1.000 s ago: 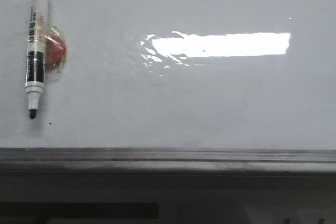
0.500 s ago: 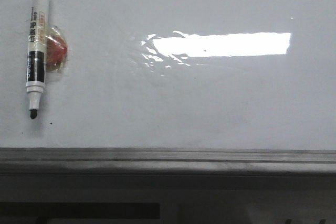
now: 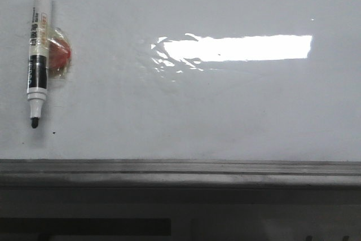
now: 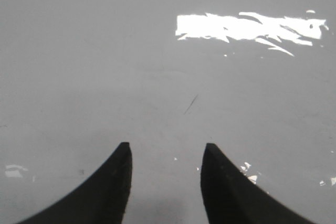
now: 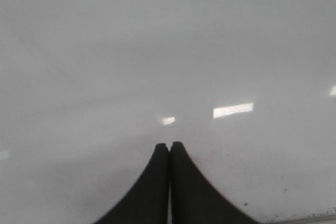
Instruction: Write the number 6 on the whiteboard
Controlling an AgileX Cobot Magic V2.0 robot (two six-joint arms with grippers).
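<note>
The whiteboard [image 3: 214, 111] fills the front view, glossy white-grey with a bright rectangular reflection and a grey metal rail along its near edge. No number 6 shows on it in any view. A black-and-white marker [image 3: 38, 46] lies at the far left, uncapped, tip toward the rail, next to a red round thing [image 3: 60, 55]. Neither gripper shows in the front view. My left gripper [image 4: 167, 148] is open and empty over the bare board [image 4: 105, 77]. My right gripper [image 5: 169, 145] is shut and empty over the board [image 5: 157, 51].
A small black speck [image 3: 54, 134] sits near the marker tip. A short thin dark stroke [image 4: 190, 104] marks the board ahead of my left gripper. Dark structure lies below the rail [image 3: 180, 169].
</note>
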